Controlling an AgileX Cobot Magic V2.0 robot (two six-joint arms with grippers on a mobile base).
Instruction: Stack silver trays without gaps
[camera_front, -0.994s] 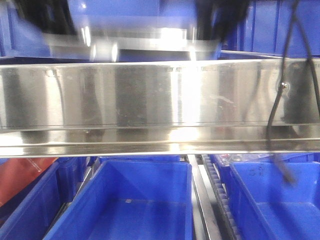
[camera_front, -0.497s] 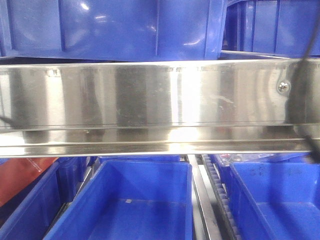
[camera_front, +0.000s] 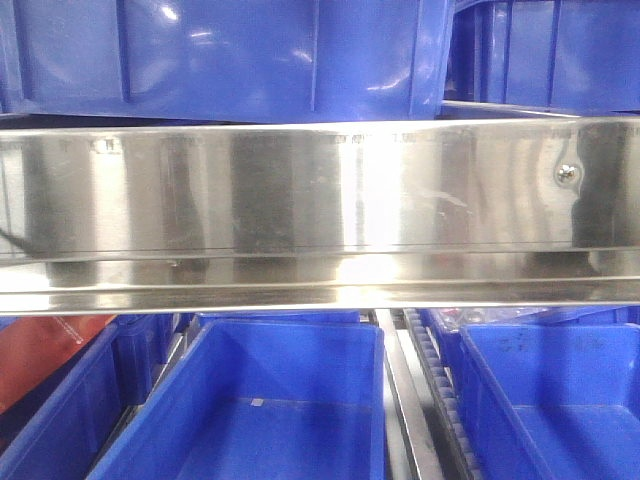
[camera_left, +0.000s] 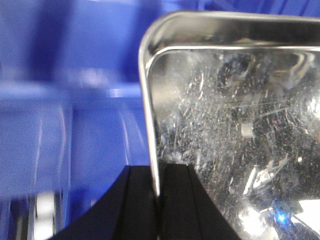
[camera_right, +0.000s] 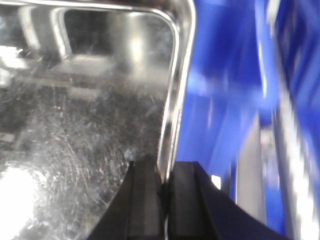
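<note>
Steel fills both wrist views: the silver tray (camera_left: 235, 125) is held by its thin rim on two sides. The left gripper (camera_left: 159, 175) has its two black fingers (camera_left: 132, 200) pinched together on the tray's left edge, one finger outside the rim and one over the scratched face. The right gripper (camera_right: 165, 177) is clamped the same way on the right edge of the silver tray (camera_right: 85, 110), below a rounded corner. Behind the tray in both wrist views are blurred blue bins (camera_left: 75, 125). The front view shows a broad polished shelf rail (camera_front: 300, 190) with a screw (camera_front: 567, 173). Blue bins stand above it and open ones below, and a red object (camera_front: 40, 350) sits at lower left.
</note>
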